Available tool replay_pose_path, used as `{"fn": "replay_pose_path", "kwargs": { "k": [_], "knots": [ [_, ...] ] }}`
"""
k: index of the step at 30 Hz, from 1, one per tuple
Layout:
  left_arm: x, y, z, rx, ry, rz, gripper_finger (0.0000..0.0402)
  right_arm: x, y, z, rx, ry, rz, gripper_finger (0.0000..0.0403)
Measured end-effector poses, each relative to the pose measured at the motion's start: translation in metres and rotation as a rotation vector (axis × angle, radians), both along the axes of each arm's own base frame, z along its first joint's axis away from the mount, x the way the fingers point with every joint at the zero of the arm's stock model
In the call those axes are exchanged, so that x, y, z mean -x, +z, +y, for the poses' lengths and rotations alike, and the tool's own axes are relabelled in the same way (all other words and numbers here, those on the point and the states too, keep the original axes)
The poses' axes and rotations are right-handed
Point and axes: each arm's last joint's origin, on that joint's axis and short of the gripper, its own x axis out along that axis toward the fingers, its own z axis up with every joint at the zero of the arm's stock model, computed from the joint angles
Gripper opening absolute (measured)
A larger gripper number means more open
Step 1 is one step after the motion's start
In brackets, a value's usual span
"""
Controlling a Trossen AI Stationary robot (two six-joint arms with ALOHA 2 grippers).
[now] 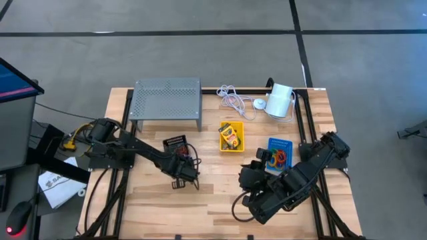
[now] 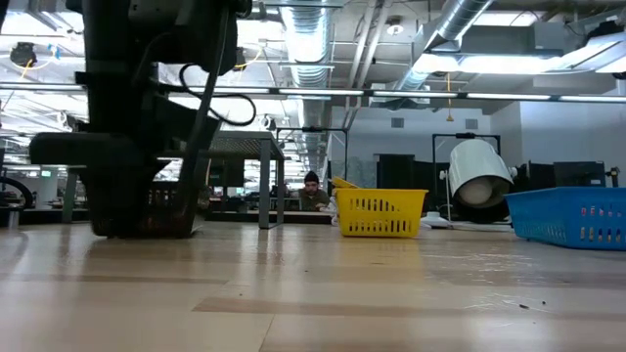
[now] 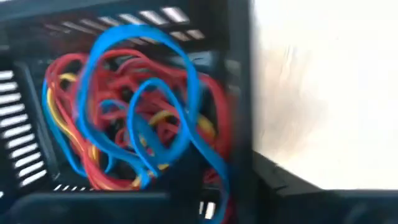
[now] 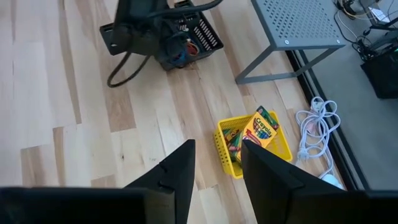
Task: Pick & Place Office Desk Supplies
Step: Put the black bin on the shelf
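We saw the left gripper [image 1: 187, 162] down in the black bin [image 1: 175, 145], over a tangle of red, blue and yellow rubber bands [image 3: 134, 121]; we could not tell its finger state. The right gripper [image 4: 217, 163] hovered open. Crayon boxes [image 4: 261, 129] lay in the yellow bin [image 4: 225, 163].

The crayon box [image 4: 260, 130] in the yellow bin [image 4: 225, 160], just beyond the right gripper's [image 4: 217, 163] fingertips, bears the brand "Crayola". No other text is legible.
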Motion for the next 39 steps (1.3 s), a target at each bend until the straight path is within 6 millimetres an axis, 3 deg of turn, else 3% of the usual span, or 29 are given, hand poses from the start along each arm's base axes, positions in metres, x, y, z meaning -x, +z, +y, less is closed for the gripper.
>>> {"fn": "replay_pose_path", "kwargs": {
  "k": [4,17,27,32,39],
  "knots": [
    [-0.001,0.001,-0.001,0.023,0.001,-0.015,0.0011,0.001,0.0,0.002,0.0,0.006,0.0,0.0124],
    [-0.002,0.0,-0.005,0.054,-0.01,-0.014,0.0002,0.001,0.0,0.002,0.001,0.006,0.0,0.0124],
    [0.013,0.002,-0.022,0.034,-0.044,0.05,0.0001,0.001,0.0,0.001,0.006,0.011,0.003,0.0124],
    [0.02,0.017,-0.03,0.018,-0.048,0.021,0.0001,0.001,0.0,0.001,0.006,0.011,0.002,0.0124],
    [0.038,0.057,-0.034,0.016,-0.029,-0.102,0.0,0.001,0.0,0.001,0.008,0.011,0.003,0.0124]
  ]
}}
